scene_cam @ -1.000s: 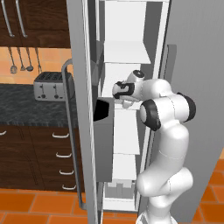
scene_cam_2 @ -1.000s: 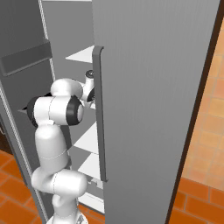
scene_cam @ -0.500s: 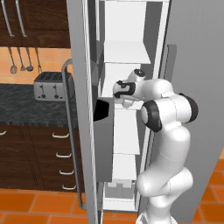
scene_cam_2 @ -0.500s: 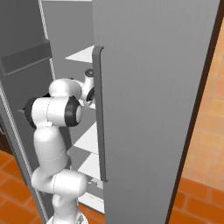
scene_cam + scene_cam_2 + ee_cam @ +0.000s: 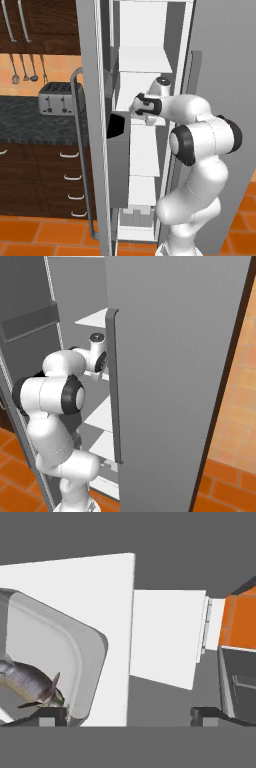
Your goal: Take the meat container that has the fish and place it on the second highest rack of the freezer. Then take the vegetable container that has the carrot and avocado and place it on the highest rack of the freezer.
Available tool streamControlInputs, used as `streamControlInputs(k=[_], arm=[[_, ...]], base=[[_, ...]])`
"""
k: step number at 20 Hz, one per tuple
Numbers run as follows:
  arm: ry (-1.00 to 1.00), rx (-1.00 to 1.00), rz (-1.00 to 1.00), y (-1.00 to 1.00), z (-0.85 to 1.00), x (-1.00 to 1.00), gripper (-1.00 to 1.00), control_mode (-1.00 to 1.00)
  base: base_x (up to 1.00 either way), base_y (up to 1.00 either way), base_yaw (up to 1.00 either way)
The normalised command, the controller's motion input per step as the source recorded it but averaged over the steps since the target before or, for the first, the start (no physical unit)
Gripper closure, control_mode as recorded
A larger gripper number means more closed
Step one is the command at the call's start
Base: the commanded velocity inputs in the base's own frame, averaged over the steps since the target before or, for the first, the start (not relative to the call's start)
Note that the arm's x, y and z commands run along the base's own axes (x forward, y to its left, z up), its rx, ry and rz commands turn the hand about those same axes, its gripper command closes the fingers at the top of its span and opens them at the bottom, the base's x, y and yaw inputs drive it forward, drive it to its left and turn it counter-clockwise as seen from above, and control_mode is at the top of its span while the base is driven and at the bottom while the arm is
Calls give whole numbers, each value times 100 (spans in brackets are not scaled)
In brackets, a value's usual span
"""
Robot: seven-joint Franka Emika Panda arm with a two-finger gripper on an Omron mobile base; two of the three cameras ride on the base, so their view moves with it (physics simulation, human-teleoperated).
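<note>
The tall white-walled freezer (image 5: 145, 60) is standing open, the white arm reaching in at a middle white shelf (image 5: 115, 637), where the pale grey meat tray (image 5: 55, 657) holding the brownish fish (image 5: 30, 684) is resting; the pincer (image 5: 129, 714) is gaping wide, gripping nothing; looks like fish delivered, vegetable container still waiting

My freezer (image 5: 150, 30) stands open, its white shelves stacked one above another between white walls. On the shelf (image 5: 75, 602) beneath my hand lies a pale grey meat container (image 5: 60, 647) with rounded corners, resting flat on the white surface, its corner near the shelf's edge. Inside that tray lies the fish (image 5: 30, 684), brownish with a pale belly. Beyond the shelf's edge a lower white shelf (image 5: 165, 637) shows. In my left base view the dark counter (image 5: 30, 120) carries a toaster (image 5: 57, 97).
</note>
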Motion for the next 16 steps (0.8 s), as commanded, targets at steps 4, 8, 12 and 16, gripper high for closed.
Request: streamControlInputs(k=[4,8,12,16], arm=[[2,-4,0,0,26,-76,-100,-100],[0,0,0,0,46,-68,-100,-100],[0,0,0,-3,44,-76,-100,-100],[0,-2,0,-5,41,-92,-100,-100]], base=[[0,0,0],[0,0,0],[0,0,0],[0,0,0]])
